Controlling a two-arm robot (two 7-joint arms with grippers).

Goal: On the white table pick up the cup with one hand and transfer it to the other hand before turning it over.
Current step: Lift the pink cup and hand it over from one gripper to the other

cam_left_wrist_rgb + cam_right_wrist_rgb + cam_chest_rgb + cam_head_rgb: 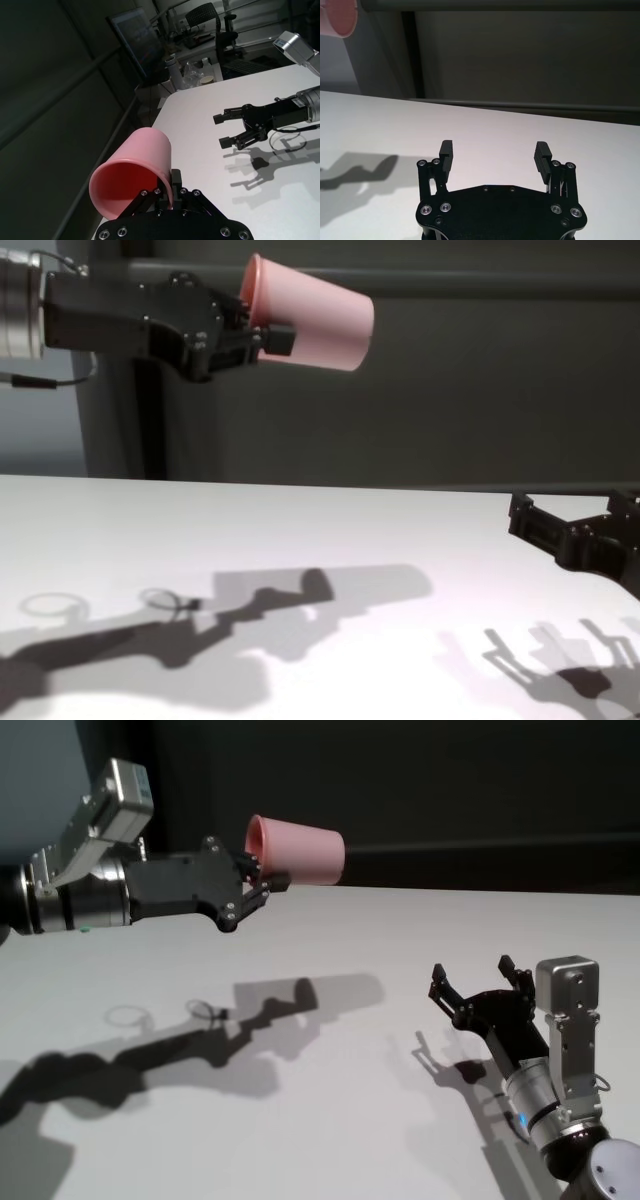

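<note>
Behind the white table (320,1120) is a dark wall, and the table top is bare apart from shadows.

The left gripper (262,885) is lifted high above the table. It pinches the rim of the pink cup (300,850), with one finger inside the cup and one outside. The cup lies on its side in the air, and its closed bottom points toward the robot's right. In the chest view the cup (315,315) hangs well above the table, touching nothing but the gripper (262,335).

The right gripper (480,982) sits low, near the table, well apart from the cup. Its jaws are spread wide and hold nothing. The right wrist view shows its two fingers (542,155) far apart, with the cup (339,17) small in one corner.

So the first part looks done: the cup is picked up. The pass to the other gripper is not done yet. After that, the cup has to be turned over.
</note>
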